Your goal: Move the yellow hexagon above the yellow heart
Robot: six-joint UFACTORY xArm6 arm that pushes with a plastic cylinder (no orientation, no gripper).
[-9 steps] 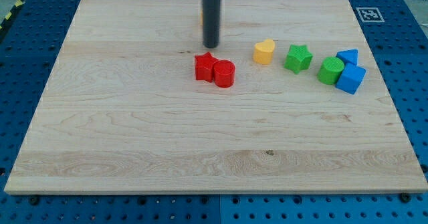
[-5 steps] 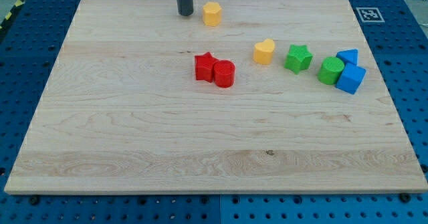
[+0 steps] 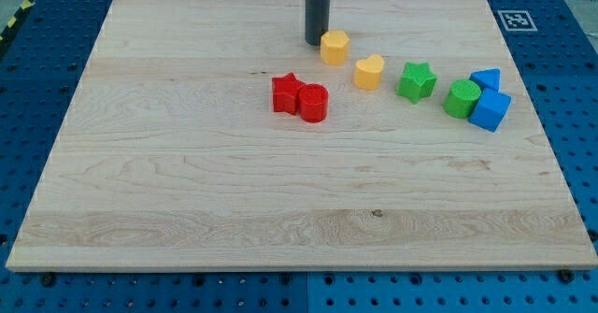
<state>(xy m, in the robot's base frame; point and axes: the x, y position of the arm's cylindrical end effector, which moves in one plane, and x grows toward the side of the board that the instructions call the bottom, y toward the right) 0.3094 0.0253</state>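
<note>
The wooden board (image 3: pixel 187 210) is lying on a blue pegboard table (image 3: pixel 28 89), and its near half is carrying no blocks. Midway up, a red star (image 3: pixel 286 92) and a red cylinder (image 3: pixel 313 103) are sitting touching each other, the cylinder on the view's right. Toward the view's right, a green star (image 3: pixel 417 80) is resting apart from a green cylinder (image 3: pixel 462 99), which is pressing against a blue cube (image 3: pixel 490 110); a blue triangle (image 3: pixel 486 78) is sitting just behind them. The yellow heart (image 3: pixel 369 72) is lying between the red pair and the green star. The yellow hexagon (image 3: pixel 334 47) is sitting just up and to the view's left of the heart, near it but not touching. My tip (image 3: pixel 316 40) is standing right beside the hexagon's left edge, seemingly touching it. The rod has no pincer, so nothing is being grasped. A black-and-white marker tag (image 3: pixel 515 20) is sitting at the board's far right corner; no writing is readable.
</note>
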